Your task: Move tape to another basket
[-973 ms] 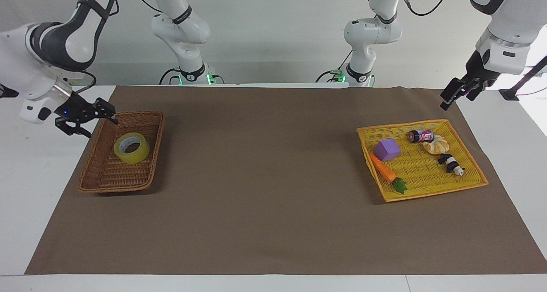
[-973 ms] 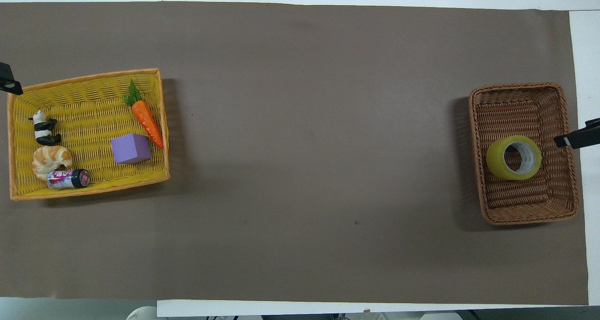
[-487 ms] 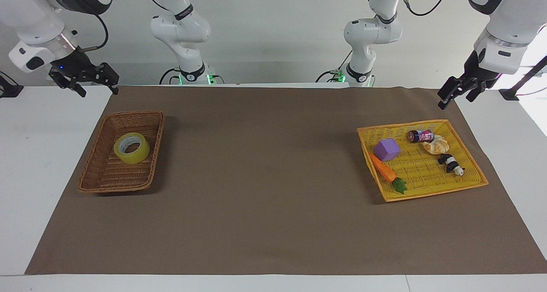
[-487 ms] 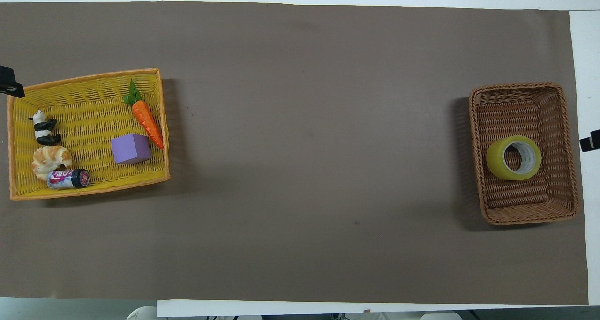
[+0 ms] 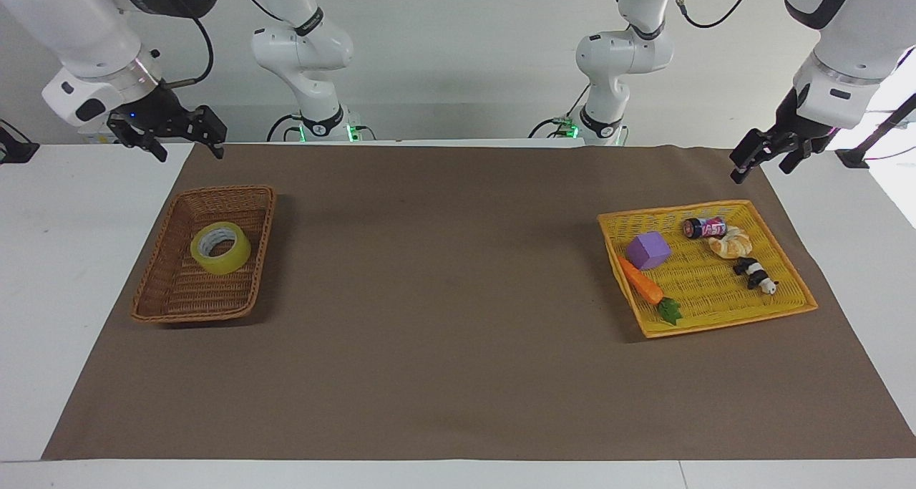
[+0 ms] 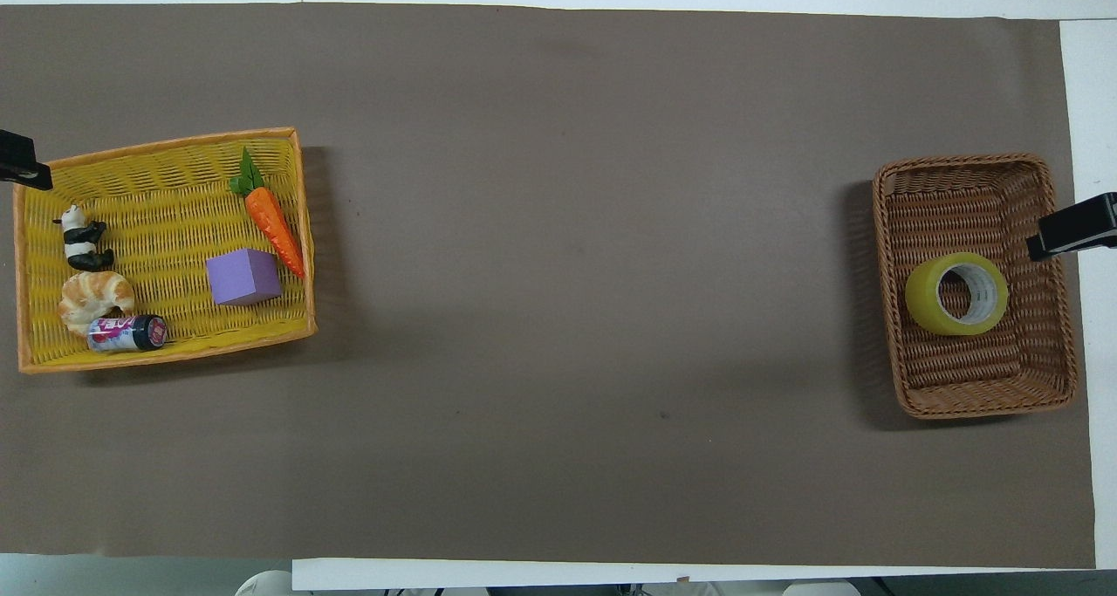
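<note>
Facing view shows me both grippers whole, fingers apart, empty: right gripper raised near the basket, left gripper raised near the yellow tray. Overhead I see only their tips, and the tape lying in the basket.

White arms, black joints, black cables

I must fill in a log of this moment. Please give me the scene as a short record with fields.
tape: lies in the brown basket, held by nothing
brown basket: toward the right arm's end of the table
yellow tray: toward the left arm's end; holds toys
right claw: open, raised beside the brown basket
left claw: open, raised beside the yellow tray
</note>
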Controlling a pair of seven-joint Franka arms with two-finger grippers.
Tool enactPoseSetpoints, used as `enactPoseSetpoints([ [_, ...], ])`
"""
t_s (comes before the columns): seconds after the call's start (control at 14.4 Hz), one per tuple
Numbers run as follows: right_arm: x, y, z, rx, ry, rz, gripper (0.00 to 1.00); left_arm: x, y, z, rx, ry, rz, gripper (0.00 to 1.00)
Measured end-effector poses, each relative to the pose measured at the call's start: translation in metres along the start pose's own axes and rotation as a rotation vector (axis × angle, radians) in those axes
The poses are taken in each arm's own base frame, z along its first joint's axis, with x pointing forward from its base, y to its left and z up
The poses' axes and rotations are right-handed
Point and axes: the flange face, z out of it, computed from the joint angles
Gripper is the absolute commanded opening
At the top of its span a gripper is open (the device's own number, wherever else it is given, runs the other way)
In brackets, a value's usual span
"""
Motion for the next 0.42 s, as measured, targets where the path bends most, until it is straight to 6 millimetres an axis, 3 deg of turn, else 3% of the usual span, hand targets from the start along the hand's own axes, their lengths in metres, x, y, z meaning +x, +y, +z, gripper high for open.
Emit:
enactPoseSetpoints([
  [0.42,-0.002,0.013,0.0,0.003,-0.006,0.033,1.0,0.001,-0.009,0.001,0.001,-0.004,-0.016,1.0],
])
